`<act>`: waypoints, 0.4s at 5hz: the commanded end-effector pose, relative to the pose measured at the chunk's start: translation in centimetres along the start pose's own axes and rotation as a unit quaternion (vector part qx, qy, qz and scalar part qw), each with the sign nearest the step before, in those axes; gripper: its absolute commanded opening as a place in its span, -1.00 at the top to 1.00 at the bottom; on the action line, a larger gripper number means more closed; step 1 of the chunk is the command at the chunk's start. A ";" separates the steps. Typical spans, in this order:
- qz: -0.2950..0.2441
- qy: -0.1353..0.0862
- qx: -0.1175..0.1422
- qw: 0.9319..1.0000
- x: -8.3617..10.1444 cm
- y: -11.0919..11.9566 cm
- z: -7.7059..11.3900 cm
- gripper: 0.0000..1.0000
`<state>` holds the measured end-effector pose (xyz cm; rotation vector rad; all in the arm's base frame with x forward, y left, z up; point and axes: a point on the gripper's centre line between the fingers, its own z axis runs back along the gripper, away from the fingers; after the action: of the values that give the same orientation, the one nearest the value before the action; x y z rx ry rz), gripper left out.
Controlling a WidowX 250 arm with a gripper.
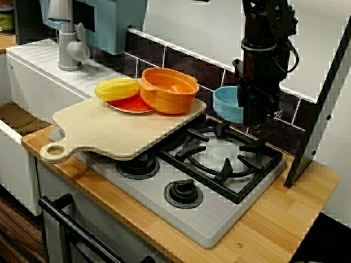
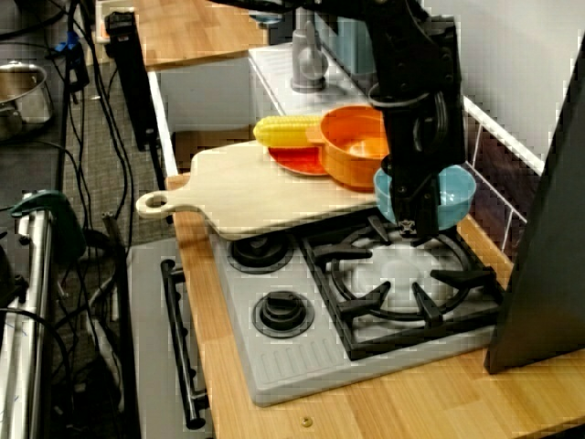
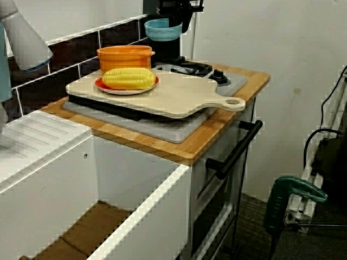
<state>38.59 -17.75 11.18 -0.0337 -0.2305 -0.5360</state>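
- Two small round control knobs sat lowest in the view across the stove, on the grey stove top [image 1: 219, 227] set into the wooden bench [image 1: 285, 213].
- Just behind them, right of centre, lay the black grate [image 1: 225, 159].
- Left of centre, a pale cutting board [image 1: 109, 129] overlapped the stove's left part, its holed handle pointing to the lower left.
- On the board's far end a red plate [image 1: 131, 105] carried a yellow corn cob [image 1: 118, 89]. An orange pot [image 1: 170, 90] stood just beside it on the right.
- Beyond the grate, before the dark tiles, was the blue bowl [image 1: 226, 104]. In the view from the sink side it hung clear above the stove at top centre.
- The fingers [image 1: 255, 112] hung from the black arm [image 1: 266, 38] at upper right and appeared pinched on the bowl's right rim.
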 end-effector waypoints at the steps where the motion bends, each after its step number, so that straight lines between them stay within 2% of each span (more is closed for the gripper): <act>1: -0.016 -0.009 0.024 1.000 -1.4 -0.2 -1.1 1.00; 2: -0.018 -0.010 0.030 0.999 -2.1 -0.3 -1.6 1.00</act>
<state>36.57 -17.28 6.74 0.0324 -0.2003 -0.5616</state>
